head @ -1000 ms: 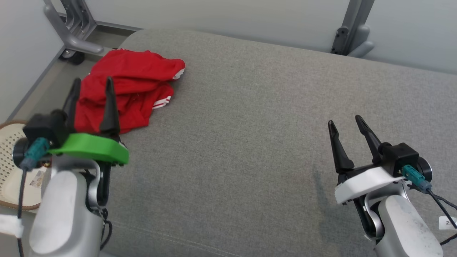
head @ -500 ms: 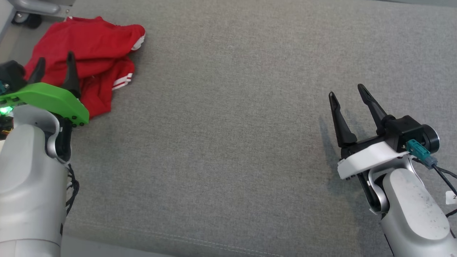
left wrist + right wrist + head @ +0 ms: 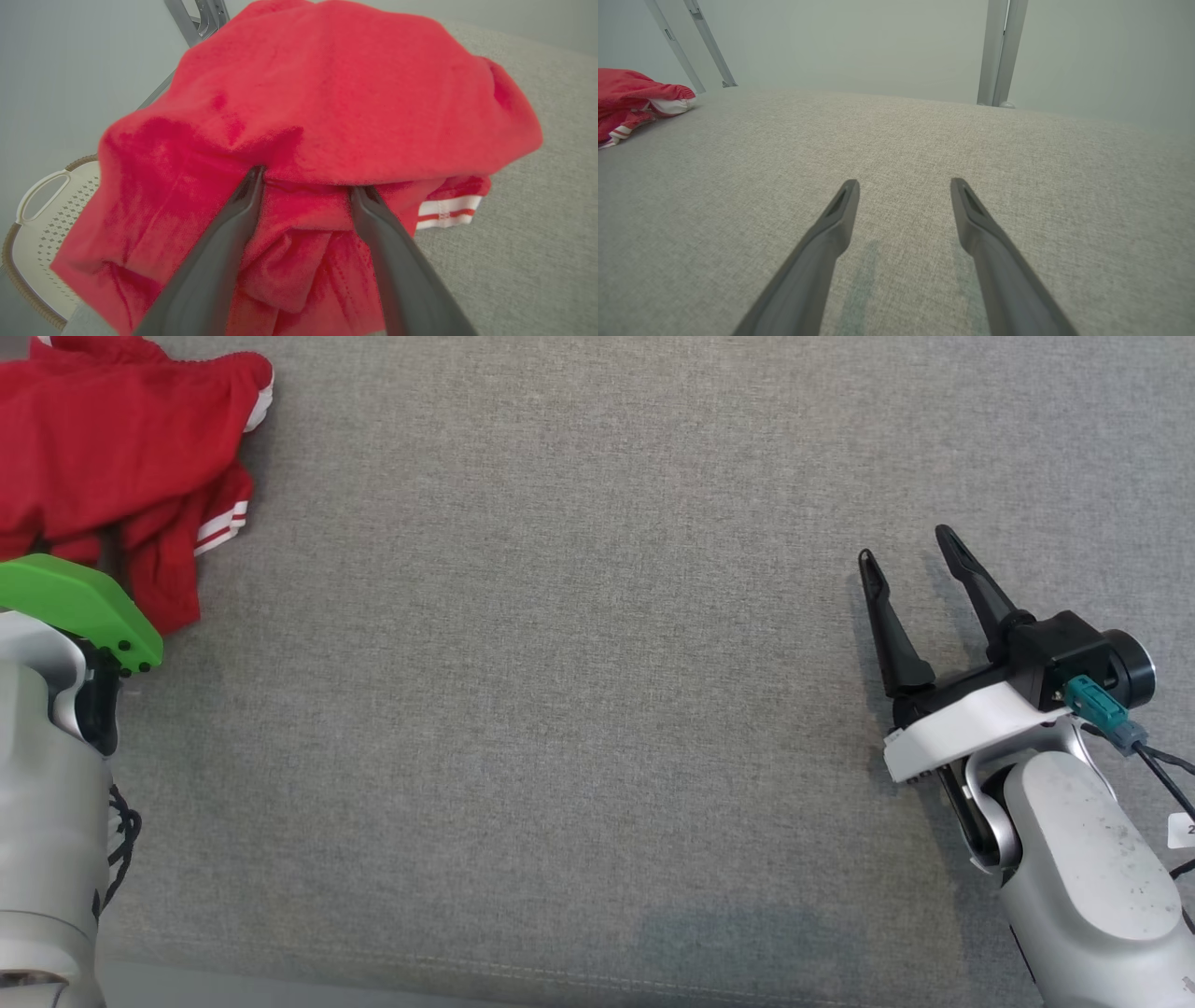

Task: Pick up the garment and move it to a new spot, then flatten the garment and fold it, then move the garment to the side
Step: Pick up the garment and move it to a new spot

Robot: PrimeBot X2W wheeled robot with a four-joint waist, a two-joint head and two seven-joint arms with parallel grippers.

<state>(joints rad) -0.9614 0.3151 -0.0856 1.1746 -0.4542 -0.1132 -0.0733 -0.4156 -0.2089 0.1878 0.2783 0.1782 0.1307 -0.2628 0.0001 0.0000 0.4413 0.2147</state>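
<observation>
Left pincer (image 3: pixel 308 182) farther into rumpled red garment (image 3: pixel 327 93), spread wide; right pincer (image 3: pixel 903 184) likewise, empty, over grey weave (image 3: pixel 560 663).

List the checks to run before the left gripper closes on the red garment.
1. Left gripper open: ok.
2. Its fingertips against the red garment, fabric between them: ok.
3. Layers the grip would catch: cannot tell.
4. Right gripper open, apart from the garment: ok.
5. Garment wholly on the grey cushion, off the basket: cannot tell.
</observation>
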